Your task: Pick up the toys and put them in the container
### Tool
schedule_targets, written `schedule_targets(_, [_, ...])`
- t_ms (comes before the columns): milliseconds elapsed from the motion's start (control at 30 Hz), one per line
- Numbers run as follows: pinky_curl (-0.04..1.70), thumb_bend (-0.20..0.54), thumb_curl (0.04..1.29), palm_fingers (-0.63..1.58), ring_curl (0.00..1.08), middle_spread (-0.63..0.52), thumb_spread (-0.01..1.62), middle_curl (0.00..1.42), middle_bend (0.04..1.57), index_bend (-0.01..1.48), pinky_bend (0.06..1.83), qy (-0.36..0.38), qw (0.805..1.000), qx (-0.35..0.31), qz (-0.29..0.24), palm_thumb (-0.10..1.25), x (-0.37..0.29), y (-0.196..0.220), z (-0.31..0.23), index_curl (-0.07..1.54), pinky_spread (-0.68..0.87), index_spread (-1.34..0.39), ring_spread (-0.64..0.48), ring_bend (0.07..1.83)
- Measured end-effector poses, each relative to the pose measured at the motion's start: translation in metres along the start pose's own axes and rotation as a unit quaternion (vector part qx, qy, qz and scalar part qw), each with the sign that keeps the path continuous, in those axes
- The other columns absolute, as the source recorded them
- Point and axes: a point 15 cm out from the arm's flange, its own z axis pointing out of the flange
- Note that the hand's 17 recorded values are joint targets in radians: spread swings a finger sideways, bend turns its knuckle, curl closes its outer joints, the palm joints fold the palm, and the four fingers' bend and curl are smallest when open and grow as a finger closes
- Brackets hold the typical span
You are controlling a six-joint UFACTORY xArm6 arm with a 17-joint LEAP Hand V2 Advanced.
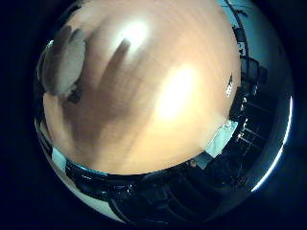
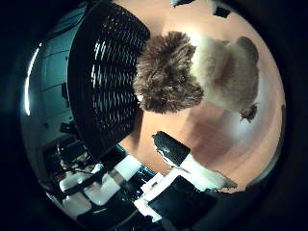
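A plush toy [image 2: 202, 77] with a shaggy brown mane and a cream body lies on the wooden table [image 1: 144, 96], right beside a black mesh container [image 2: 106, 82]. The toy's mane touches or overlaps the container's wall. The same toy's cream body [image 1: 64, 60] shows at the table's edge in the little finger side view. My right hand [image 2: 185, 168] hovers above the table near the toy, one black-tipped finger reaching out straight, holding nothing. The hand's shadow falls on the table.
White and black robot parts [image 2: 96, 187] show past the table's edge beneath the container. Dark furniture and equipment [image 1: 249, 110] stand in the room beyond the table. Bright light reflections [image 1: 175, 93] lie on the wood.
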Motion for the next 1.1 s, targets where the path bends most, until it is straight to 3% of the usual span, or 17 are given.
schedule_targets(233, [0.27, -0.025, 0.29, 0.27, 0.24, -0.06, 1.03, 0.36, 0.25, 0.16, 0.36, -0.007, 1.0, -0.011, 0.004, 0.54, -0.001, -0.001, 0.013, 0.28, 0.39, -0.39, 0.03, 0.38])
schedule_targets(400, [0.26, -0.022, 0.29, 0.4, 0.26, -0.1, 1.02, 0.37, 0.29, 0.17, 0.34, -0.01, 1.0, -0.015, 0.003, 0.55, -0.002, -0.001, 0.019, 0.28, 0.36, -0.38, -0.03, 0.47])
schedule_targets(533, [0.24, -0.016, 0.3, 0.78, 0.31, -0.23, 1.02, 0.45, 0.49, 0.19, 0.38, -0.003, 1.0, -0.006, 0.002, 0.62, 0.002, -0.005, 0.017, 0.31, 0.1, -0.39, -0.19, 0.65])
schedule_targets(600, [0.27, -0.012, 0.31, 1.02, 0.36, -0.27, 1.02, 0.5, 0.56, 0.2, 0.53, 0.005, 1.0, 0.002, -0.001, 0.67, 0.005, -0.01, 0.016, 0.35, -0.11, -0.41, -0.27, 0.75])
schedule_targets(667, [0.34, -0.007, 0.32, 1.21, 0.43, -0.3, 1.01, 0.58, 0.68, 0.32, 0.68, 0.006, 1.0, 0.004, -0.004, 0.74, 0.005, -0.01, 0.015, 0.44, -0.27, -0.45, -0.3, 0.86])
schedule_targets(767, [0.43, -0.002, 0.35, 1.33, 0.5, -0.29, 1.0, 0.66, 0.85, 0.54, 0.88, 0.007, 1.0, 0.001, -0.006, 0.84, 0.004, -0.007, 0.009, 0.56, -0.34, -0.45, -0.29, 1.0])
schedule_targets(900, [0.56, -0.009, 0.37, 1.26, 0.58, -0.22, 1.0, 0.74, 1.08, 0.83, 1.1, -0.007, 1.0, -0.019, -0.012, 0.95, -0.006, 0.003, 0.008, 0.73, -0.31, -0.38, -0.25, 1.2])
schedule_targets(1100, [0.67, -0.012, 0.4, 1.15, 0.64, -0.18, 1.03, 0.79, 1.22, 0.97, 1.22, -0.031, 0.997, -0.067, -0.02, 1.01, -0.014, 0.033, -0.029, 0.82, -0.25, -0.33, -0.23, 1.33])
